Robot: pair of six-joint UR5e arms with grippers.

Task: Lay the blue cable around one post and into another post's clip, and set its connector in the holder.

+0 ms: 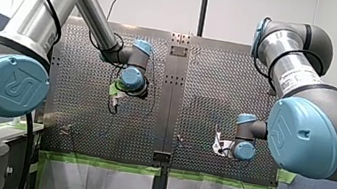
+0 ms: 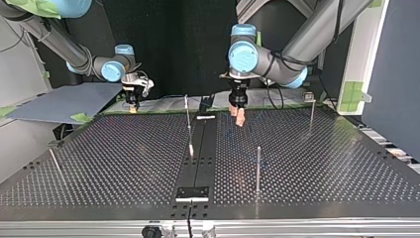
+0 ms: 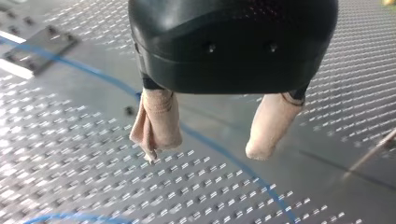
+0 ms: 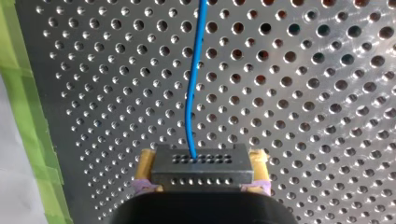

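The thin blue cable [image 4: 190,93] runs out over the perforated plate from a grey connector block [image 4: 203,164]. My right gripper [image 4: 203,171] is shut on that block, a yellow pad [image 4: 145,164] on each side. In the top view my right gripper [image 2: 131,105] hangs at the far left edge of the table. My left gripper [image 3: 205,150] is open, its beige pads [image 3: 156,126] hovering just above the plate. The blue cable [image 3: 93,74] passes beneath the gap, untouched. From the top view my left gripper [image 2: 239,116] hangs low near the far middle.
Thin metal posts stand on the plate: one [image 2: 187,116] near the middle strip, one [image 2: 258,168] nearer the camera, one [image 2: 311,111] far right. A small dark holder plate [image 2: 193,193] sits on the middle strip. Green tape [image 4: 23,116] lines the table edge beside my right gripper.
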